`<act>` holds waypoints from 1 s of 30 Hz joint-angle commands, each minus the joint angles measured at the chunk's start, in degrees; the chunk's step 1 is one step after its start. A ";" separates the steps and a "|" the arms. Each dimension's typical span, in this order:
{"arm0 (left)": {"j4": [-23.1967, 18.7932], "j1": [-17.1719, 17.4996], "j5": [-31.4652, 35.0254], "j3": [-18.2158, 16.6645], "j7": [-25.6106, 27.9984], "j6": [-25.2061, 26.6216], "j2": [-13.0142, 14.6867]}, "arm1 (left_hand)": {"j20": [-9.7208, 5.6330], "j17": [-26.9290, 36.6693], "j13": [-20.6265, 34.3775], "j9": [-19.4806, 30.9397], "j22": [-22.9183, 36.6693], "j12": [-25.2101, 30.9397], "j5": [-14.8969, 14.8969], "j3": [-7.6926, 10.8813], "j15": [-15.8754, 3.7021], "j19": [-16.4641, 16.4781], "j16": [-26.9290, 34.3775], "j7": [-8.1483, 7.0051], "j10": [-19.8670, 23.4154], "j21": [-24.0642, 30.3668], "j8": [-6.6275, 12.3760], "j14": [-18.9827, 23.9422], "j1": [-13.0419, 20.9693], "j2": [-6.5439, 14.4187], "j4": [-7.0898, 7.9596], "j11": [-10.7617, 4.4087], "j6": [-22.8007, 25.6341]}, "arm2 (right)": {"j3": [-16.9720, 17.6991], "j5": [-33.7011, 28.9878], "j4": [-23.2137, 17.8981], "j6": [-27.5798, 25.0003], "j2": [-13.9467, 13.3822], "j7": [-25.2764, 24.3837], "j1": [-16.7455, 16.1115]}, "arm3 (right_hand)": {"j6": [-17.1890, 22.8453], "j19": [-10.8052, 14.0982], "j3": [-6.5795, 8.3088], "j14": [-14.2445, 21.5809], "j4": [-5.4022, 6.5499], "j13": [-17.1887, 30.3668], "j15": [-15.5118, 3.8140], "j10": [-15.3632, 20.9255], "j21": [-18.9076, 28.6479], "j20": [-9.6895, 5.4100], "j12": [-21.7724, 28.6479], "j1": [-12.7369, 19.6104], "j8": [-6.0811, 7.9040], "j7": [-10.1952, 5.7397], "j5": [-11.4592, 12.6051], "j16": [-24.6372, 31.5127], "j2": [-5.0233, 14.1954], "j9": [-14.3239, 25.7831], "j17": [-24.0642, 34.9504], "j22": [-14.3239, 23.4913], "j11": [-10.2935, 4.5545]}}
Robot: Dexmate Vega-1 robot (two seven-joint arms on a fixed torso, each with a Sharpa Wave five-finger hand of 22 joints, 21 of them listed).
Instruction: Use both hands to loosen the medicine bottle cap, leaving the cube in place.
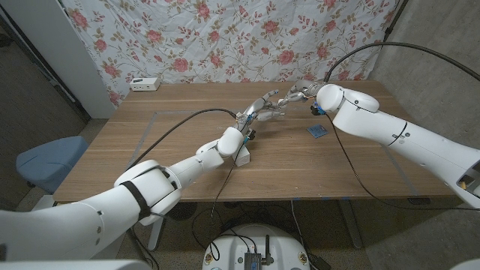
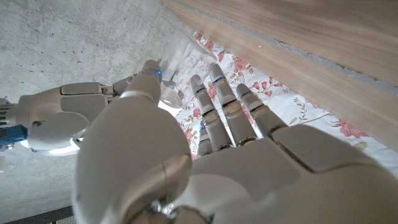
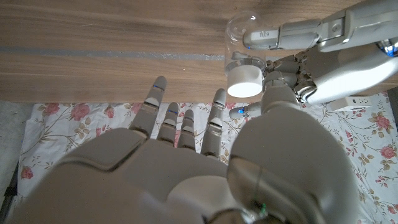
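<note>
Above the far middle of the wooden table (image 1: 187, 161), a clear medicine bottle (image 3: 241, 38) is held in the air between the two robot hands. Its white cap (image 3: 244, 81) is seen plainly from the right wrist, where the bottle's body is gripped by the fingers of the left hand (image 1: 259, 112). The right hand (image 1: 298, 95) is brought up to the cap end, with its thumb beside the cap and its other fingers spread apart; whether the cap is actually pinched cannot be told. A small flat blue square (image 1: 318, 132) lies on the table below and slightly toward the robot, under the right forearm, apart from both hands.

Several risks can be judged from here. If the cap is turned while the body is only lightly held, the bottle could spin or slip and fall onto the table, possibly striking the blue square. The square could also be nudged if the right forearm were lowered.

From the head camera the bottle is almost lost among the fingers. From the left wrist it is glimpsed only as a faint clear shape, beyond that hand's thumb and fingertips.
</note>
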 commanded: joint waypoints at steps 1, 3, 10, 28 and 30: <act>3.27 -1.52 -0.47 0.75 -0.10 -1.30 -1.26 | -0.51 0.06 0.07 0.12 0.18 0.15 0.27 0.38 -5.37 -0.11 -0.06 0.25 1.06 0.03 0.18 0.66 0.14 0.63 0.00 -0.59 0.47 | -0.17 -0.45 1.23 0.12 0.83 -0.79 0.04 | 1.43 0.70 0.51 1.08 -0.38 0.34 -0.26 0.78 0.19 -0.11 0.42 0.78 0.74 0.00 0.61 0.38 0.03 0.41 0.13 0.10 -0.36; 3.68 -1.68 -0.53 0.86 0.01 -1.54 -1.41 | -0.48 0.06 0.07 0.12 0.18 0.15 0.26 0.37 -5.37 -0.11 -0.07 0.26 1.06 0.03 0.17 0.64 0.14 0.60 -0.01 -0.57 0.46 | -0.14 -0.43 1.35 0.12 0.93 -0.87 0.03 | 1.66 0.78 0.58 1.19 -0.43 0.34 -0.33 0.84 0.19 -0.12 0.41 0.87 0.87 0.00 0.61 0.41 0.05 0.45 0.15 0.10 -0.35; 3.69 -1.79 -0.68 1.12 0.14 -1.56 -1.45 | -0.52 0.06 0.08 0.12 0.18 0.18 0.26 0.37 -5.36 -0.13 -0.07 0.21 1.14 0.03 0.17 0.62 0.19 0.52 -0.08 -0.59 0.52 | -0.05 -0.41 1.64 0.51 0.95 -0.94 -0.04 | 2.76 1.07 0.96 1.27 -0.54 0.34 -0.41 1.14 0.16 -0.10 0.40 1.20 1.48 -0.32 0.61 0.40 0.34 0.66 0.24 0.09 -0.46; 1.30 -0.76 -0.58 1.00 0.27 -0.59 -0.67 | -0.50 0.05 0.08 0.13 0.19 0.13 0.28 0.46 -5.38 -0.13 -0.07 0.15 1.08 0.05 0.09 0.68 0.15 0.59 -0.04 -0.55 0.49 | -0.07 -0.79 1.13 -0.03 0.85 -1.38 -0.49 | 5.56 1.68 1.75 1.92 -0.89 0.33 -0.86 1.99 0.07 -0.76 0.40 2.43 3.14 -1.27 0.57 0.59 1.16 1.22 0.37 0.07 -0.76; 0.96 -0.60 -0.54 0.96 0.30 -0.48 -0.55 | -0.47 0.04 0.08 0.13 0.19 0.14 0.28 0.48 -5.36 -0.15 -0.08 0.23 1.12 0.04 0.09 0.67 0.14 0.59 -0.03 -0.58 0.49 | -0.02 -0.82 1.01 -0.14 0.84 -1.49 -0.58 | 5.89 1.70 1.84 1.96 -0.94 0.33 -0.87 2.02 0.05 -0.77 0.37 2.60 3.34 -1.51 0.55 0.61 1.25 1.28 0.38 0.07 -0.76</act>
